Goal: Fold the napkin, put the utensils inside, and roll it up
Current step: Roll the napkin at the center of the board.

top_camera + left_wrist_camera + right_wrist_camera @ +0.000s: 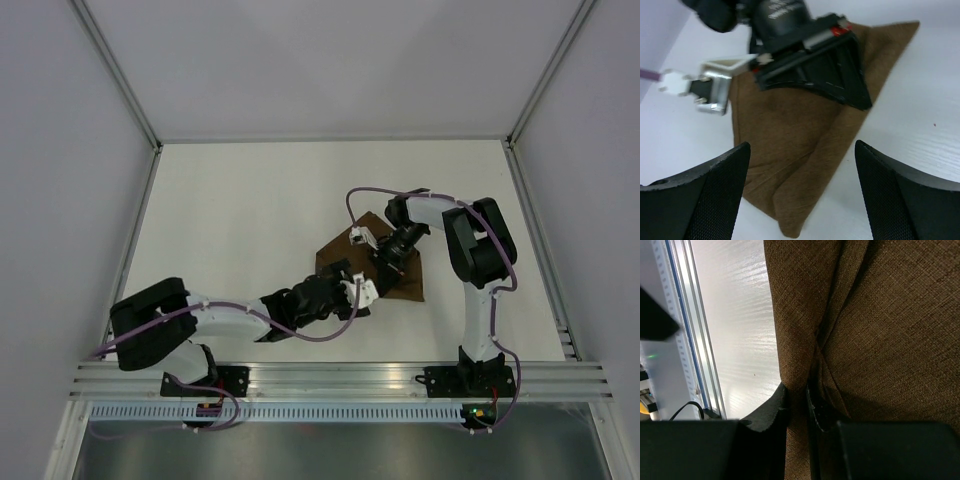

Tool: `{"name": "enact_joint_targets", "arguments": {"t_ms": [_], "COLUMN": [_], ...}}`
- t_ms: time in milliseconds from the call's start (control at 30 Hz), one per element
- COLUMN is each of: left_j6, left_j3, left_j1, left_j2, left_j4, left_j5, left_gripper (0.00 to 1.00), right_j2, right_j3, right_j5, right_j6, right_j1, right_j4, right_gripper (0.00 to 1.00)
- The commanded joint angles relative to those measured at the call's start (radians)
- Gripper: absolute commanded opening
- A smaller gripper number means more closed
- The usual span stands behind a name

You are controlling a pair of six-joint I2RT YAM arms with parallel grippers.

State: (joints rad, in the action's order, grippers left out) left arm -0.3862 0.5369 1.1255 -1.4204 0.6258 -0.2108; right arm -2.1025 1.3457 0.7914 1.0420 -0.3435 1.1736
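Observation:
The brown napkin [408, 284] lies folded into a rough five-sided shape on the white table, in front of the right arm. My right gripper [388, 262] is down on it and shut on a raised fold of the cloth [800, 340], pinched between both fingers [771, 410]. My left gripper [356, 291] is open and empty, above the napkin. In the left wrist view the right gripper [810, 70] rests on the napkin's far part. The knife is out of view.
An aluminium rail [340, 378] runs along the near table edge, also in the right wrist view [685, 340]. Grey enclosure walls stand left, right and behind. White table surface [250, 200] stretches to the left and behind the napkin.

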Motion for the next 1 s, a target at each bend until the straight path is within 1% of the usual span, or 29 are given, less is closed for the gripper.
{"name": "enact_joint_targets", "arguments": {"t_ms": [0,67,167,333,467,567,600,667,700,767,800,867,900,967], "left_j6": [-0.196,-0.235,-0.285,-0.342,-0.35,-0.316,-0.309,-0.286,-0.278,-0.261,-0.257,-0.235,-0.227,-0.198], "left_j3": [0.087,0.133,0.175,0.228,0.251,0.281,0.3,0.313,0.316,0.327,0.339,0.341,0.336,0.336], "left_j1": [0.062,0.082,0.088,0.086,0.068,0.042,0.036,0.017,0.013,-0.001,-0.004,-0.01,-0.01,-0.015], "left_j2": [-0.121,-0.188,-0.253,-0.316,-0.362,-0.377,-0.383,-0.399,-0.4,-0.413,-0.416,-0.419,-0.419,-0.426], "left_j4": [-0.021,-0.063,-0.083,-0.106,-0.106,-0.146,-0.161,-0.199,-0.204,-0.233,-0.248,-0.264,-0.267,-0.282], "left_j5": [-0.013,0.011,0.031,0.056,0.07,0.109,0.122,0.136,0.157,0.171,0.182,0.195,0.198,0.206], "left_gripper": [0.89,0.89,0.9,0.92,0.91,0.86,0.8,0.77,0.73,0.68,0.62,0.57,0.49,0.47], "right_j2": [-0.053,-0.062,-0.07,-0.08,-0.09,-0.093,-0.093,-0.097,-0.097,-0.102,-0.105,-0.108,-0.109,-0.111], "right_j3": [0.012,0.017,0.018,0.02,0.024,0.024,0.024,0.026,0.027,0.029,0.03,0.033,0.033,0.036], "right_j5": [-0.07,-0.07,-0.075,-0.078,-0.08,-0.078,-0.081,-0.08,-0.078,-0.075,-0.075,-0.073,-0.073,-0.07], "right_j6": [0.058,0.055,0.053,0.053,0.05,0.052,0.052,0.052,0.052,0.053,0.053,0.053,0.053,0.053], "right_j1": [0.006,0.011,0.012,0.02,0.026,0.028,0.031,0.032,0.034,0.037,0.038,0.038,0.038,0.037], "right_j4": [-0.095,-0.092,-0.092,-0.092,-0.092,-0.091,-0.091,-0.091,-0.089,-0.089,-0.086,-0.086,-0.084,-0.083], "right_gripper": [0.02,0.02,0.02,0.02,0.01,0.01,0.01,0.01,0.01,0.01,0.01,0.01,0.01,0.01]}}
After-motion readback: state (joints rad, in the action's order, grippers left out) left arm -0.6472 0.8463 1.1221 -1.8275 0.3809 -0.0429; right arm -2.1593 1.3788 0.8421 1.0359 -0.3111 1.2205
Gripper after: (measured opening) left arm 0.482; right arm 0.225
